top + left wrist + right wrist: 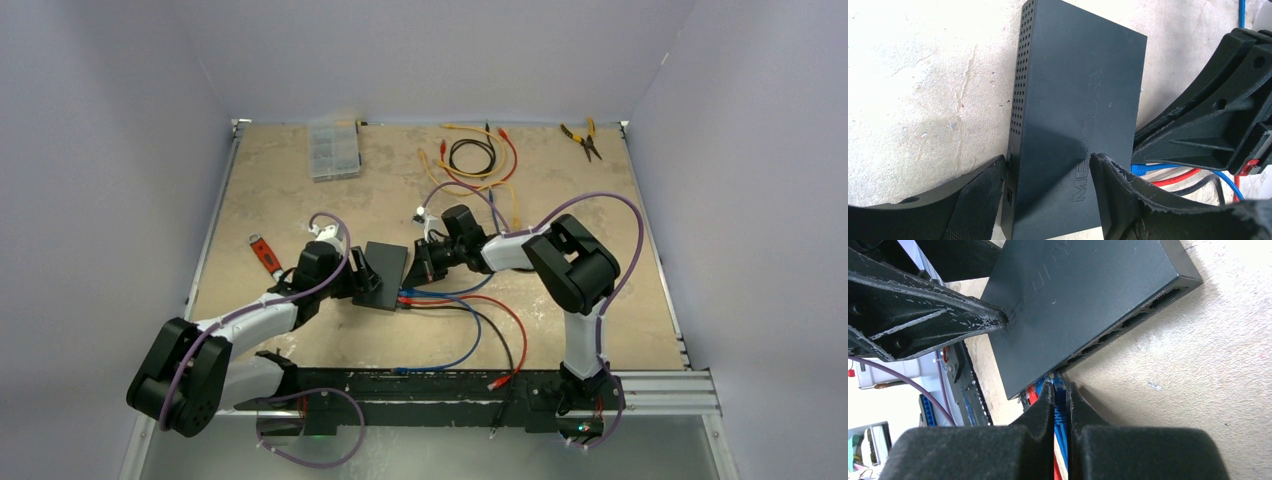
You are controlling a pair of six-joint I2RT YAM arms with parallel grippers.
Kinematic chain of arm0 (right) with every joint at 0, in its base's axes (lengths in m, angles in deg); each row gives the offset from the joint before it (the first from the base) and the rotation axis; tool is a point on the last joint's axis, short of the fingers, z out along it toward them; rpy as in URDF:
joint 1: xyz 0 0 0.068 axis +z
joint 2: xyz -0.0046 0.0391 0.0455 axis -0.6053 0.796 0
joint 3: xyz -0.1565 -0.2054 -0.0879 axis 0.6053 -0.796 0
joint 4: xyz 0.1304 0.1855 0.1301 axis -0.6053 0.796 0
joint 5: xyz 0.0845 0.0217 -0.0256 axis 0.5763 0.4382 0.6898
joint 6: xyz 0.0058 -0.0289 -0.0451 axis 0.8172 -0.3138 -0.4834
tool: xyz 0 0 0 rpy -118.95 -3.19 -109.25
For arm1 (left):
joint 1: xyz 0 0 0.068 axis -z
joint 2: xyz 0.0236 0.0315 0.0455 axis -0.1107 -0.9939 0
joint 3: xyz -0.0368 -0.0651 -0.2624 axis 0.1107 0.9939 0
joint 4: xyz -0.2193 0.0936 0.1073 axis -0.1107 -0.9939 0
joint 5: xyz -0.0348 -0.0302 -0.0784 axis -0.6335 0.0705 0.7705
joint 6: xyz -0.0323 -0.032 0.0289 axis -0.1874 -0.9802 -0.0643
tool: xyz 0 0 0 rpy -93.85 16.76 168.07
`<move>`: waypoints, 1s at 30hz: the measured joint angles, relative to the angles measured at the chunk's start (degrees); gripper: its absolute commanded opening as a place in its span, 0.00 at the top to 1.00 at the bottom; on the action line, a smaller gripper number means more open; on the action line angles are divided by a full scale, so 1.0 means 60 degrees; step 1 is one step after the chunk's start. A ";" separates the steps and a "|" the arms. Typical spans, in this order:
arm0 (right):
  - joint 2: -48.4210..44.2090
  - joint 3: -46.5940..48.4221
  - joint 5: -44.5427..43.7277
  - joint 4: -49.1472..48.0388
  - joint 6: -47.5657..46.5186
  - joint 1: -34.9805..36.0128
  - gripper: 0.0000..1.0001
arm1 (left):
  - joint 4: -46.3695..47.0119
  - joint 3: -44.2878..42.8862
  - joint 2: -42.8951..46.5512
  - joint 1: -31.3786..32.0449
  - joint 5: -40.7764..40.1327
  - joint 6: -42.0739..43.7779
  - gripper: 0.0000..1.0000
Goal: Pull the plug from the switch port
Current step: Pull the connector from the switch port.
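The matte-black switch (385, 265) lies flat at mid-table, its socket edge facing the right arm. My left gripper (363, 280) is closing on it: in the left wrist view one finger (993, 180) presses the switch's (1078, 100) side edge and the other rests on its top face. My right gripper (1061, 387) is shut on the blue plug (1061, 412), whose tip sits at a socket of the switch (1073, 305). The blue plug (1143, 168) also shows beside the right gripper's fingers in the left wrist view.
Red and black cables (500, 320) run from the same socket edge toward the near rail. A clear compartment box (334, 150), a coil of leads (475, 160) and pliers (582, 140) lie at the back. A red-handled tool (265, 255) lies at the left.
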 measured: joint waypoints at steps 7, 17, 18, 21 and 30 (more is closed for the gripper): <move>-0.0022 0.0000 -0.0029 0.0044 -0.0029 0.0000 1.00 | -0.0295 -0.0259 -0.0335 0.0000 -0.0459 -0.0171 0.55; -0.0160 -0.0084 -0.0168 0.0153 -0.0153 -0.0004 1.00 | -0.0561 -0.0579 -0.0652 0.0000 -0.0637 -0.0448 0.55; -0.0186 -0.0124 -0.0175 0.0138 -0.0171 -0.0015 1.00 | -0.0557 -0.0605 -0.0692 0.0000 -0.0637 -0.0474 0.55; -0.0240 -0.0251 -0.0164 0.0047 -0.0182 -0.0069 1.00 | -0.0532 -0.0692 -0.0820 0.0004 -0.0619 -0.0528 0.56; -0.0364 -0.0583 -0.0160 -0.0273 -0.0189 -0.0244 1.00 | -0.0419 -0.0747 -0.0969 0.0022 -0.0601 -0.0710 0.57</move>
